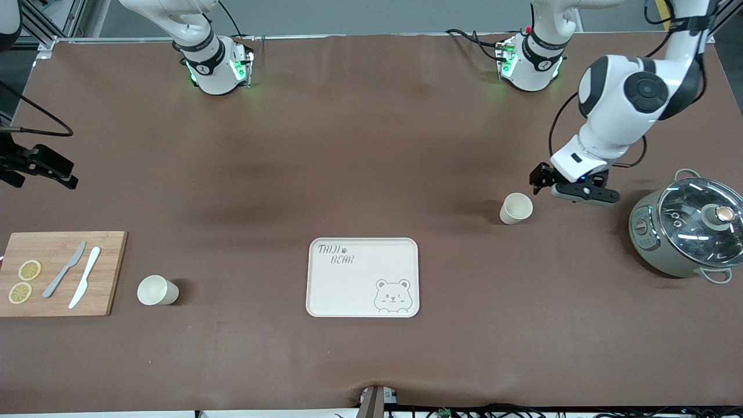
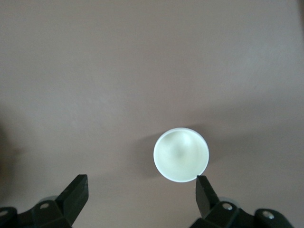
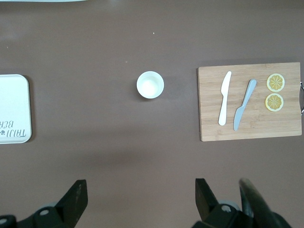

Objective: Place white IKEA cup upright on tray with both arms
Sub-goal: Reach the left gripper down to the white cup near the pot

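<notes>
Your desk is covered in a matte brown sheet, faintly rippled. The cream tray lies flat on it near the front camera, a rounded rectangle with a raised rim, grey lettering and a bear face.

Two white cups stand upright and off the tray. One cup sits toward the left arm's end, farther from the front camera than the tray. Your left pincer is well above it, not touching. In the left wrist view that cup shows as a smooth round mouth, glossy inside, close to one black fingertip; the left pincer has its jaws spread wide, holding nothing.

The second cup stands between the tray and the wooden cutting board, which carries a grey knife, a white knife and two lemon slices.

The right pincer is at the left edge of the front view; the right wrist view shows it too, high over bare desk with its jaws apart and empty, the second cup well below.

A grey pot with a glass lid and metal handles sits at the left arm's end.
</notes>
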{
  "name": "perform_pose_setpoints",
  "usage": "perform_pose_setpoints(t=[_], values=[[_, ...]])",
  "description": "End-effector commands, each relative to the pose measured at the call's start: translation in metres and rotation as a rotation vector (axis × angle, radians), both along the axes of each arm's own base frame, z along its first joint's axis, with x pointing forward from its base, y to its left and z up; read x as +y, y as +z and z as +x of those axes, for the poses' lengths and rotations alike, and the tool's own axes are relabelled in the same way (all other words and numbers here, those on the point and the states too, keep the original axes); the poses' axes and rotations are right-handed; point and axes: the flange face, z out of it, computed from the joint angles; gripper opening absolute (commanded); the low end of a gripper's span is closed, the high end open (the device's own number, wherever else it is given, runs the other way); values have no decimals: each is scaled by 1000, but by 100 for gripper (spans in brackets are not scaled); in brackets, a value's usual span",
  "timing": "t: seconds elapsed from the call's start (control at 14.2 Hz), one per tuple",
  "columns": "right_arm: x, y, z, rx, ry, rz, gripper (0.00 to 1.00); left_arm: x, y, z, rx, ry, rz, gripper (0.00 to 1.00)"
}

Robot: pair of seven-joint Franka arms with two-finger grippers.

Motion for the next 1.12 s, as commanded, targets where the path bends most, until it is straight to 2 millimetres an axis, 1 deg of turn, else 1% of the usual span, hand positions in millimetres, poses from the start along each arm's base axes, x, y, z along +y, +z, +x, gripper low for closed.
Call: perform_pose_setpoints(t=[0.0,0.07,0.21,0.28,0.42,0.56,0.7,0.91,0.98,1.05], values=[[3,-14,11,16,2,1,100,3,-41,-14,-3,-10,-1,100],[4,-19,15,13,4,0,100,3,-57,-15,-8,-12,-6,100],[7,-39,28,21,7,4,100,2,-82,-14,-14,-18,-13,100],[8,-45,32,21,9,5,100,1,-91,-12,-20,-21,-17,100],[7,-66,44,29,8,5,100,2,-107,-10,-36,-23,-24,100],[4,-95,58,45,5,7,100,2,-121,-9,-47,-28,-31,100],[1,-126,72,55,3,7,100,2,-130,-8,-63,-27,-38,100],[-4,-190,97,59,1,9,100,4,-139,-8,-57,-26,-39,100],[-4,-208,104,55,2,9,100,4,-139,-8,-59,-26,-39,100],[-1,-231,110,59,5,10,100,4,-139,-8,-57,-24,-39,83]])
